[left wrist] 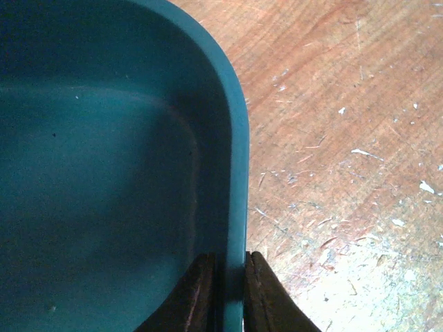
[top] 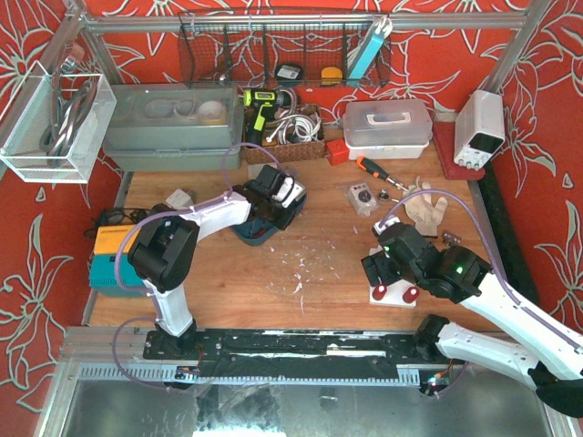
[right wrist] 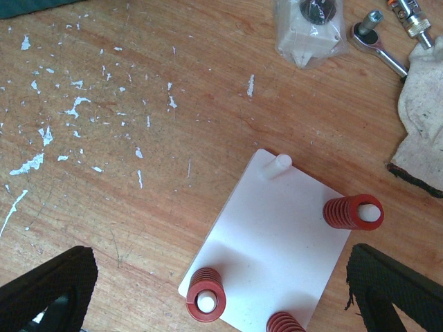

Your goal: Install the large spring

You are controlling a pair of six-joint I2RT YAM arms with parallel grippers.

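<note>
Clamped on the rim of the teal bin (left wrist: 235, 159), the left gripper (left wrist: 230, 270) has one finger inside the wall and one outside, the bin lying left of centre toward the far edge of the worktop (top: 310, 255). Further right, close to the worktop's near edge, the right gripper (right wrist: 221, 297) hangs wide open over a white plate (right wrist: 277, 235). Three red springs (right wrist: 206, 294) sit on pegs there and the far-corner peg (right wrist: 277, 166) stands bare; which one is the large spring I cannot tell.
</note>
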